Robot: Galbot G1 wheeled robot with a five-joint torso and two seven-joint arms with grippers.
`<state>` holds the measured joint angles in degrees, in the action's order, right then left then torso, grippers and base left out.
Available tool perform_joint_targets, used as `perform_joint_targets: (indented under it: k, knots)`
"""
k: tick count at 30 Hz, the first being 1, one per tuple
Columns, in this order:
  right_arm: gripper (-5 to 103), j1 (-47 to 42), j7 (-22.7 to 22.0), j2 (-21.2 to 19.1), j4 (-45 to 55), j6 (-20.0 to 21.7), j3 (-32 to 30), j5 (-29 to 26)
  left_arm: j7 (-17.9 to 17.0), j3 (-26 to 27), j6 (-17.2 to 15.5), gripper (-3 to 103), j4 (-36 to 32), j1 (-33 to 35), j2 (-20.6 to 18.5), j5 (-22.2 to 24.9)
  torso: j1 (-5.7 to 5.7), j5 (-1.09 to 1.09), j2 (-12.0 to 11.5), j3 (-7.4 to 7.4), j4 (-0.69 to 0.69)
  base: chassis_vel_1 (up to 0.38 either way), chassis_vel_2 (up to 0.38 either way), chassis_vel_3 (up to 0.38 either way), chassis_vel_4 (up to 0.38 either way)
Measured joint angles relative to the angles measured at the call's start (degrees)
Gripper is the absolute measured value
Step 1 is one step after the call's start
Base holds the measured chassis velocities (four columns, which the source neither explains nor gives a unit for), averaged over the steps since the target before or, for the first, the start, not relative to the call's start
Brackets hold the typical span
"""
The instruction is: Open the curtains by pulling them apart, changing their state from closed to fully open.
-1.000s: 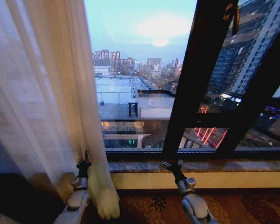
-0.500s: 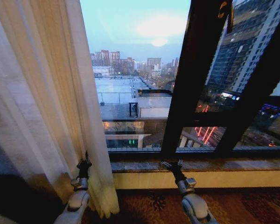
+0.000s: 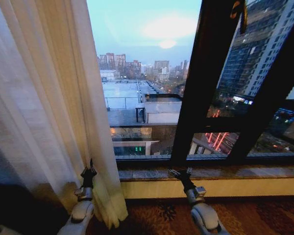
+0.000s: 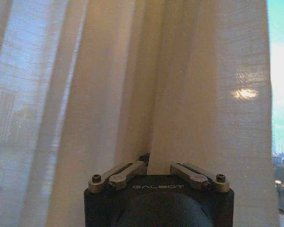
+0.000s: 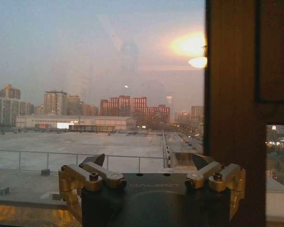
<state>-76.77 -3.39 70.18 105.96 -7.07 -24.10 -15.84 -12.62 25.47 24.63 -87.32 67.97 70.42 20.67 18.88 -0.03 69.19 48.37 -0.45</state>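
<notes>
A sheer cream curtain (image 3: 49, 107) hangs bunched in pleats on the left side of the window in the head view. My left gripper (image 3: 88, 171) is low at the panel's inner edge. In the left wrist view the curtain (image 4: 203, 94) is close in front, and the left gripper (image 4: 149, 163) is shut on a fold of it. My right gripper (image 3: 180, 172) is raised in front of the sill, apart from any fabric. The right gripper (image 5: 149, 159) faces the bare glass, open and holding nothing.
A dark window frame (image 3: 201, 88) slants across the right half of the glass. A stone sill (image 3: 225, 173) runs below it, just beyond both grippers. Patterned carpet (image 3: 157, 215) lies at the foot of the wall. City rooftops show outside.
The curtain's hem has swung slightly and hangs a little flatter. The whole picture shifted a bit. Both grippers keep their places.
</notes>
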Motion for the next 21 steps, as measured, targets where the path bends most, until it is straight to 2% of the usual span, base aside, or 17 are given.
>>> perform_joint_targets:
  k: [15, 21]
  knots:
    - [100, 0.0, 0.0, 0.0, 0.0, 0.0, 0.0, 0.0, 0.1, 0.2, 0.1, 0, -0.5, 0.4, -0.2, 0.3, -0.01, 0.01, 0.0, 0.00, -0.01, 0.011, 0.010, -0.005, -0.012]
    - [100, 0.0, 0.0, 0.0, 0.0, 0.0, 0.0, 0.0, 0.2, 0.3, 0.1, 0, -0.5, 0.5, -0.2, 0.3, -0.01, 0.03, 0.0, 0.00, -0.01, 0.082, 0.094, -0.090, -0.093]
